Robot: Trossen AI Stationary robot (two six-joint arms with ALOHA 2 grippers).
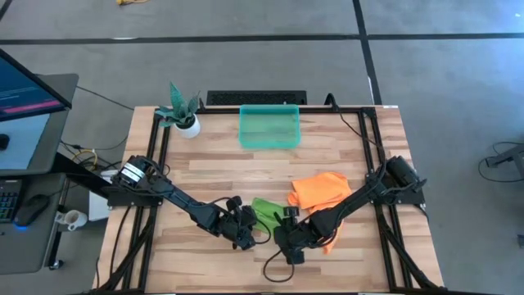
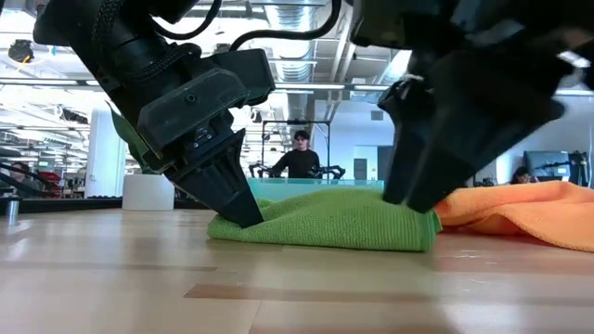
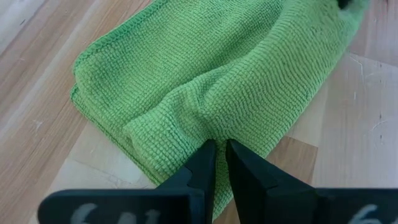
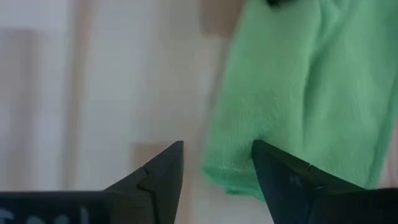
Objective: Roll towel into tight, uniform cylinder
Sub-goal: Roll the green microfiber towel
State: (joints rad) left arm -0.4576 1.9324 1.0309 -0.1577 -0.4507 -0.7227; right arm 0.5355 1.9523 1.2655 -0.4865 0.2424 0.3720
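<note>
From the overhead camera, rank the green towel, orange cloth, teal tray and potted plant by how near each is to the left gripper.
From the left gripper, shut on a fold of the towel:
1. Green towel, at its fingertips.
2. Orange cloth, beyond the towel, on the right arm's side.
3. Teal tray, far edge, centre.
4. Potted plant, far left corner; too close to the tray to call.

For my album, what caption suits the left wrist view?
Left gripper pinching a fold of the green towel on the wooden table.

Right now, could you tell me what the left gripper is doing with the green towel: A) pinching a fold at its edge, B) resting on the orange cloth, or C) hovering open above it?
A: the left gripper has its fingers nearly together on a raised fold of the green towel.
</note>
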